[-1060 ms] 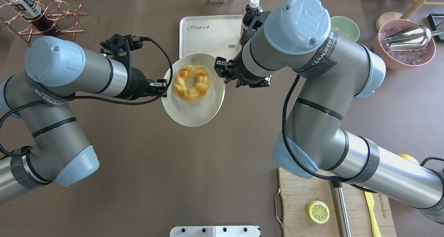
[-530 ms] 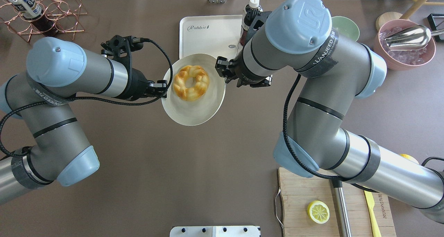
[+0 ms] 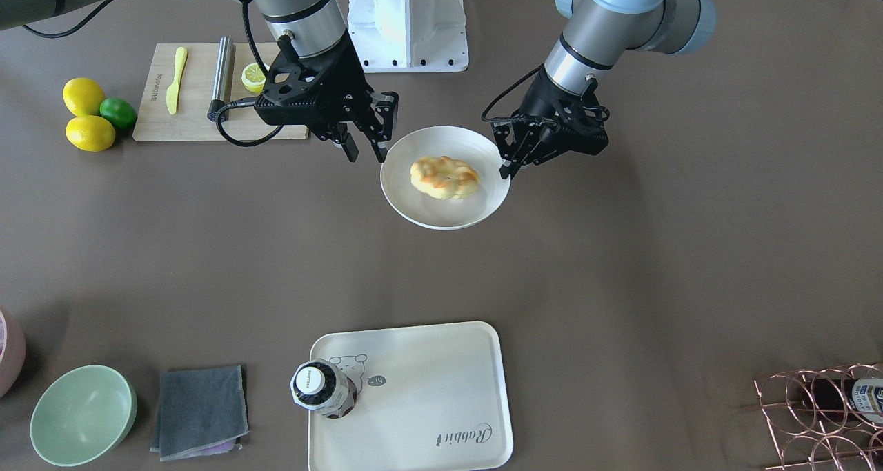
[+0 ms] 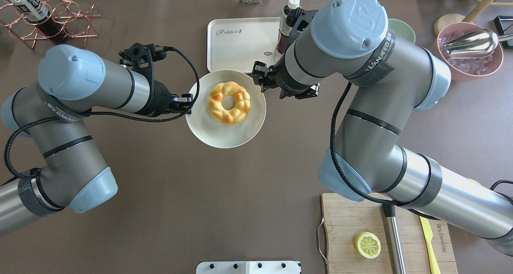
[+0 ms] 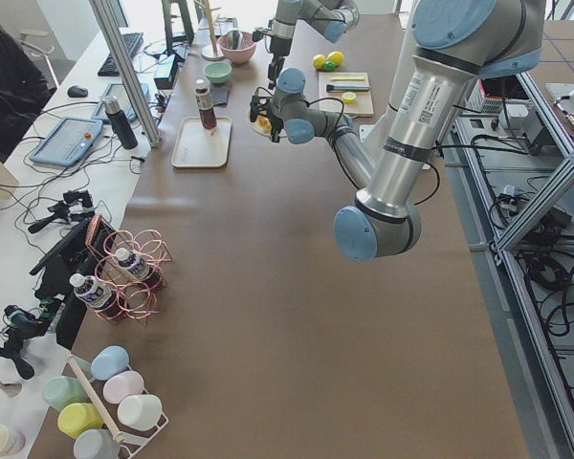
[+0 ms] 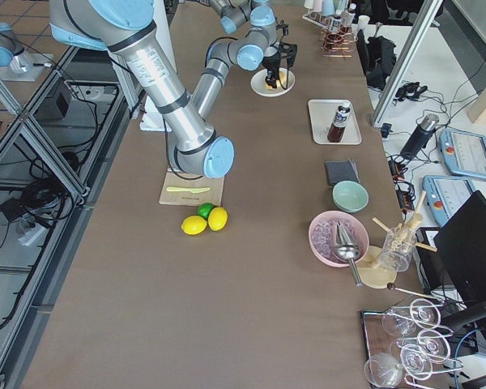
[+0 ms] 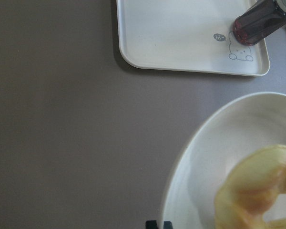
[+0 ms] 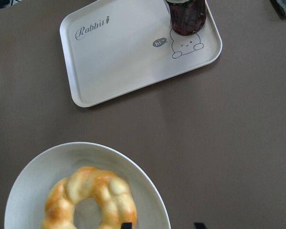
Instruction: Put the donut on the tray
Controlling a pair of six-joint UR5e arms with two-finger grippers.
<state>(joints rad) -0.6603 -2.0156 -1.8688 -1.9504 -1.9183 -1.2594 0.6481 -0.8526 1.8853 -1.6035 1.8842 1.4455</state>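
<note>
The golden braided donut [image 4: 229,102] lies in the middle of a round white plate [image 4: 224,135]. My left gripper [image 4: 188,104] is shut on the plate's rim and holds it level above the table; this also shows in the front view [image 3: 505,166]. My right gripper [image 3: 365,152] is open and empty at the plate's opposite rim, one fingertip over the edge. The cream "Rabbit" tray [image 4: 240,45] lies on the table beyond the plate, with bare room on its near part [image 8: 124,57]. The right wrist view shows the donut [image 8: 90,198] just below the open fingers.
A dark bottle [image 3: 323,388] stands on the tray's corner by the bear print. A green bowl [image 3: 83,416] and grey cloth [image 3: 200,410] lie beside the tray. The wooden cutting board [image 3: 207,92] with a lemon half [image 3: 253,76] lies near the robot base. A wire rack [image 3: 821,405] stands at the far corner.
The plate was tilted in the left gripper and is now level. The donut has slid towards the plate's middle. The right gripper stays open beside the rim.
</note>
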